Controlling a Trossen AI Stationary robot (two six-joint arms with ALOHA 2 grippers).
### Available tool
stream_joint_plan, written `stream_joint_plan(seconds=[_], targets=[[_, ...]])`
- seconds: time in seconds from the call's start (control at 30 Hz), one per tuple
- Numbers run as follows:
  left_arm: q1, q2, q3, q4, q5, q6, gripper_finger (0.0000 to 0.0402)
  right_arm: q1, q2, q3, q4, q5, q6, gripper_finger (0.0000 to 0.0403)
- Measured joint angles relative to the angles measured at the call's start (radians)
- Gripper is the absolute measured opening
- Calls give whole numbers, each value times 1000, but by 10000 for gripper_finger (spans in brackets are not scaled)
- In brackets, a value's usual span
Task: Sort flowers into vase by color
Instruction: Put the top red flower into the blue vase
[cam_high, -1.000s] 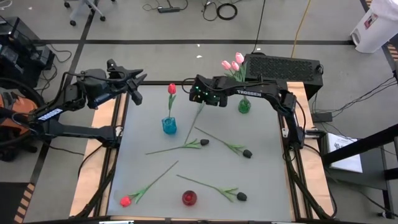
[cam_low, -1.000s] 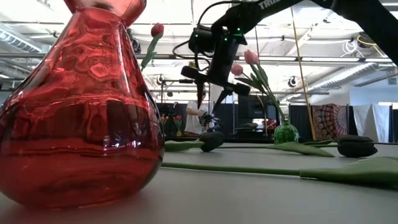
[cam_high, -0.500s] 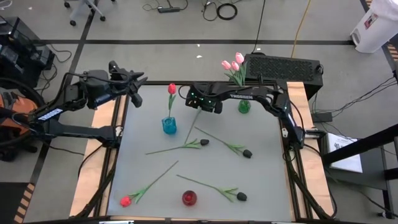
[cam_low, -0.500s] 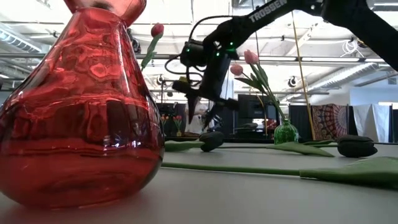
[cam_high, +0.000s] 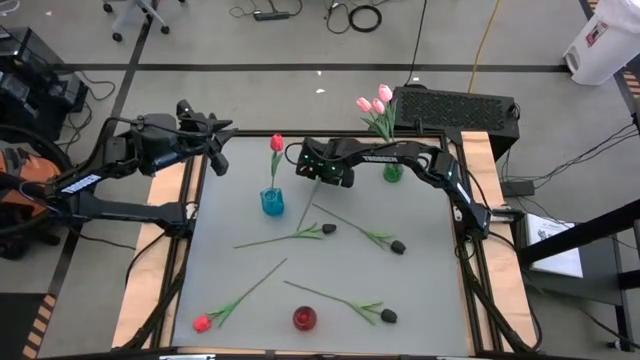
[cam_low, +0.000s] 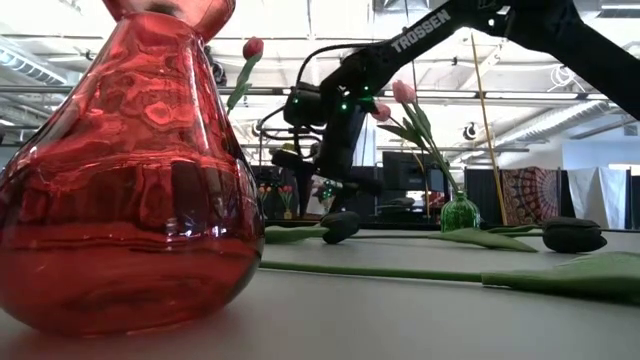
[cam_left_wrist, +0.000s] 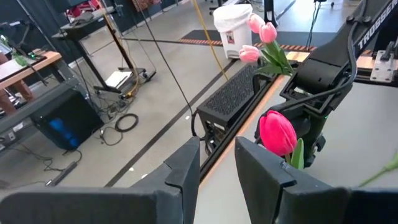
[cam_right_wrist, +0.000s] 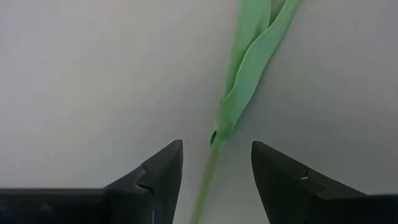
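Observation:
My right gripper (cam_high: 317, 177) points down, open, low over a flower lying on the table; its fingers stand on either side of the green stem (cam_right_wrist: 207, 177) just below a leaf (cam_right_wrist: 245, 68), touching nothing. The flower's stem (cam_high: 308, 205) runs toward the near side, and its head is hidden under the arm. A red tulip (cam_high: 276, 143) stands in the blue vase (cam_high: 271, 203), and pink tulips (cam_high: 375, 103) stand in the green vase (cam_high: 392, 173). My left gripper (cam_high: 217, 140) waits open, raised at the far left.
Three black-headed flowers (cam_high: 328, 229) (cam_high: 398, 246) (cam_high: 388, 316) and a red one (cam_high: 202, 323) lie on the grey table. The red vase (cam_high: 304, 318) stands near the front edge. The blue vase is close to the left of my right gripper.
My right gripper has come down toward the table and a little toward its left edge, ending low over the lying stem, with its fingers still apart.

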Motion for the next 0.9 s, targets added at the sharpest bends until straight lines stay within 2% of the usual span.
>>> stream_joint_plan(seconds=[0.77,0.9], targets=[[0,-3,0,1,0,-2,109,-12,24,0,43,32,-2,182],[0,-4,0,1,0,-2,109,-12,24,0,44,29,-4,165]])
